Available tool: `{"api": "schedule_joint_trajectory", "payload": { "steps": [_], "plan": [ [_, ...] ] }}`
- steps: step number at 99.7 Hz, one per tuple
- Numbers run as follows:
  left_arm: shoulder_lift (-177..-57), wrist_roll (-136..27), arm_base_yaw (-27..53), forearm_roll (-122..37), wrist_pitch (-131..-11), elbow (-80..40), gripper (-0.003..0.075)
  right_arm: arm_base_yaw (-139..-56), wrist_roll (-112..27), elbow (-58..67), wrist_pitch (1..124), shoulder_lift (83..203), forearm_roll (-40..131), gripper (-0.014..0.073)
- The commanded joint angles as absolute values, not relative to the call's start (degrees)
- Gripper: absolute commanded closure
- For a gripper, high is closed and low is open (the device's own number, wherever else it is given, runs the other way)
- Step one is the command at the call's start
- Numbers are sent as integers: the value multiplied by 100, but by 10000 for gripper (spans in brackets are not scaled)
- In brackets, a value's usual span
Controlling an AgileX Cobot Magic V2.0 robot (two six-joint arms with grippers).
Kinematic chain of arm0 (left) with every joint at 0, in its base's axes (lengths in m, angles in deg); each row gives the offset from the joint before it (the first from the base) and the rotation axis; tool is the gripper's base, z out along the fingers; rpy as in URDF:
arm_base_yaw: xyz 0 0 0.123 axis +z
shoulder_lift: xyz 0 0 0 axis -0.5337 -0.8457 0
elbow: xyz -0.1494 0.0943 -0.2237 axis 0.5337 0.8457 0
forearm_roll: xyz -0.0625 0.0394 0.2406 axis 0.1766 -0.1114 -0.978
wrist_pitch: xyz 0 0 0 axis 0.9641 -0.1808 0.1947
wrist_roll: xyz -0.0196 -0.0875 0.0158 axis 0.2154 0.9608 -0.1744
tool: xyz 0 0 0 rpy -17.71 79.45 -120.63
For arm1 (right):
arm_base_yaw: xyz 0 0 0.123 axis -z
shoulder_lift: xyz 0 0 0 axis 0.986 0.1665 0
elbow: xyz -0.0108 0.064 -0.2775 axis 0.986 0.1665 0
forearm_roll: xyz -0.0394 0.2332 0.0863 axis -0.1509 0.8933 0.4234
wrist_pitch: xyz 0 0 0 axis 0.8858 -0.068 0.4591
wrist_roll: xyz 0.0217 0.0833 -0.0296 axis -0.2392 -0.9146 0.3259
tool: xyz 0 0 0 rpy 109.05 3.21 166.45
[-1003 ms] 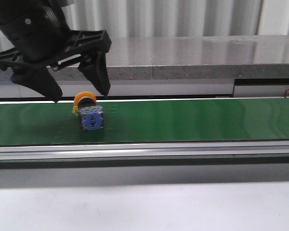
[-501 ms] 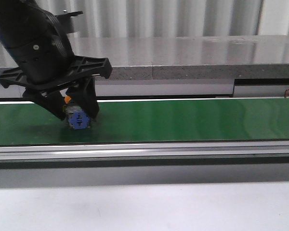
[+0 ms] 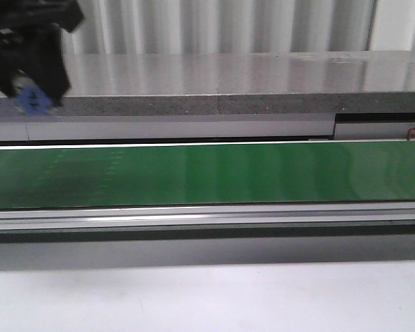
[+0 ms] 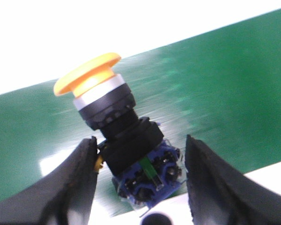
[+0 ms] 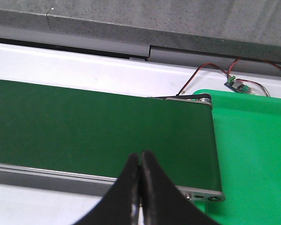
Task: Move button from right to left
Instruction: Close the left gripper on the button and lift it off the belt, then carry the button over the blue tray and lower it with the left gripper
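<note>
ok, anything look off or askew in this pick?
The button sits tilted between the left gripper's fingers, cap leaning to one side rather than square. The right gripper is shut over the belt. Nothing spilled or damaged.

No legible text, labels, brand names, numbers or signs appear in any view; the button (image 4: 117, 140) shows no readable marking.

A long green conveyor belt (image 3: 228, 173) runs across a white table (image 3: 207, 301), framed by a grey metal rail (image 3: 207, 216); a bright green mat (image 5: 253, 154) sits just beside its roller end.
</note>
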State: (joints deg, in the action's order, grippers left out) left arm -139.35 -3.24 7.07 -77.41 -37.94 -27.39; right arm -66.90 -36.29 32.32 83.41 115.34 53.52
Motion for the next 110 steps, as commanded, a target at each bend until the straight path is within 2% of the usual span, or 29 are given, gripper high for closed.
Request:
{"api": "schedule_joint_trajectory", "payload": {
  "steps": [1, 29, 45, 61, 76, 110],
  "plan": [
    [-13306, -851, 1053, -7909, -3509, -2899, 740, -6684, -3583, 3071, 7953, 11551, 5499, 662],
    [-12565, -2223, 2844, -7813, -2974, -2899, 740, -6684, -3583, 3071, 7953, 11551, 5499, 662],
    [-12671, -2642, 4070, -7547, -3198, -2899, 740, -6684, -3583, 3071, 7953, 11551, 5499, 662],
    [-13107, -3705, 5087, -6319, -3585, -2899, 740, -6684, -3583, 3071, 7959, 11551, 5499, 662],
    [-13843, -4666, 5522, -5377, -3660, -2913, 740, -6684, -3583, 3071, 7965, 11551, 5499, 662],
    [-15206, -5249, 6006, -5324, -3795, -3589, 740, -6684, -3583, 3071, 7965, 11551, 5499, 662]
  ]
}}
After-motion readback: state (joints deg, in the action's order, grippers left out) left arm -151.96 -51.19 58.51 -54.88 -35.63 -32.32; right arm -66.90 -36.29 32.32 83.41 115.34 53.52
